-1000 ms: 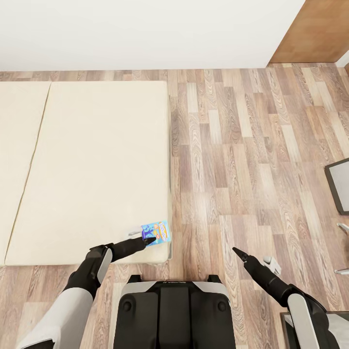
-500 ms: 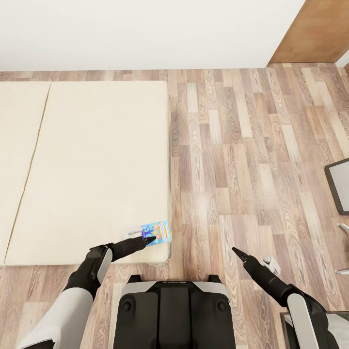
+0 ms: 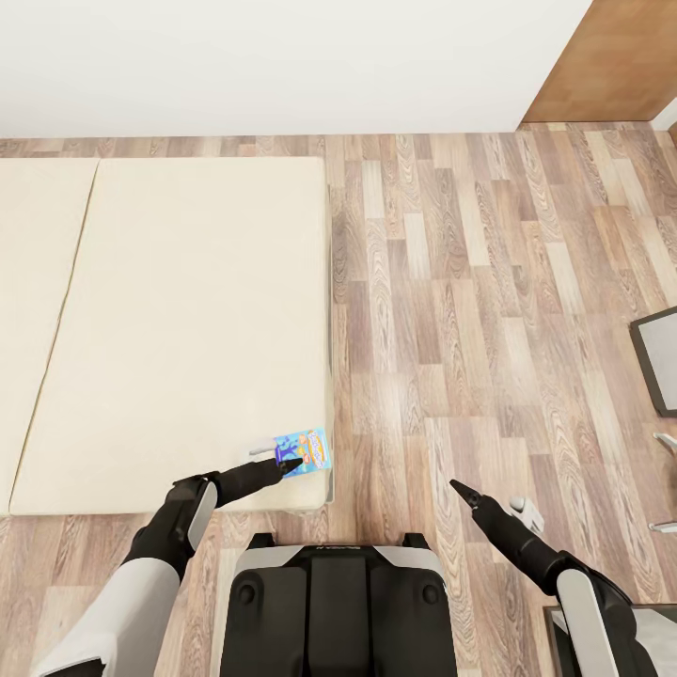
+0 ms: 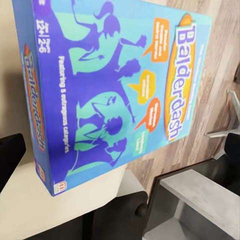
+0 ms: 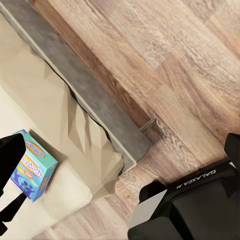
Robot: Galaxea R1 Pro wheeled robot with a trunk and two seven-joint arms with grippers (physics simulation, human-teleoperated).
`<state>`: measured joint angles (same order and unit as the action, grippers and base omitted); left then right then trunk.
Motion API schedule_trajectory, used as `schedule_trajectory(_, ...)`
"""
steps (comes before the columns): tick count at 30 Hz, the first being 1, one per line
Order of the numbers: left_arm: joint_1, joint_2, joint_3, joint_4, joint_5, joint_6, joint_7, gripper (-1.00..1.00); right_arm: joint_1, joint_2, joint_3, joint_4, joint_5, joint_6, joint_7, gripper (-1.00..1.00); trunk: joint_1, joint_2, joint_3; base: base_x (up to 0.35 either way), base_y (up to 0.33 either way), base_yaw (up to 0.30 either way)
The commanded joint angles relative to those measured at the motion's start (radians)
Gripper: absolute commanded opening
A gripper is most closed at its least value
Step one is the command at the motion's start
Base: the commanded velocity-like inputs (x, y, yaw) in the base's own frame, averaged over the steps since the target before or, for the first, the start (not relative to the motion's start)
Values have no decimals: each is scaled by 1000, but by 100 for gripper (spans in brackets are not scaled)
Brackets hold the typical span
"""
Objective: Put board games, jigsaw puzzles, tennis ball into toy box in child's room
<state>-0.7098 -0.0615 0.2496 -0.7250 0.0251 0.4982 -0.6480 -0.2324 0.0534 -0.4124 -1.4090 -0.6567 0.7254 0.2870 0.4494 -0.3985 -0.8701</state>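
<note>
A blue board game [image 3: 305, 451] lettered "Balderdash" lies flat on the near right corner of the cream bed [image 3: 169, 320]. My left gripper [image 3: 285, 463] reaches onto that corner, its tips at the box's near edge. In the left wrist view the box [image 4: 115, 85] sits close ahead, with the black fingers [image 4: 10, 157] spread wide at either side, open. My right gripper [image 3: 457, 487] hangs open over the wood floor, right of the bed, holding nothing. The right wrist view looks back at the bed corner and the board game [image 5: 32, 167]. The table and the toy box are out of view.
Wood-plank floor [image 3: 470, 282] stretches right of the bed to the white wall [image 3: 282, 56]. A brown door [image 3: 611, 56] stands at the far right corner. A dark-framed grey unit [image 3: 658, 362] and thin metal legs [image 3: 666, 440] are at the right edge. My base [image 3: 338, 602] is against the bed's foot.
</note>
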Motion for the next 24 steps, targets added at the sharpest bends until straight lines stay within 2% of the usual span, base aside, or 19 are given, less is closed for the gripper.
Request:
schedule_trajectory(1,0,-1,5,-1,3,9,-5,100,-1,1,-3,-1,1,7,4,100,1,-2,-1,0,0,0)
schedule_trajectory(24,0,-2,5,-1,3,11,-9,100,-1,0,-6,11,1,8,5,100,1,-2,-1,0,0,0)
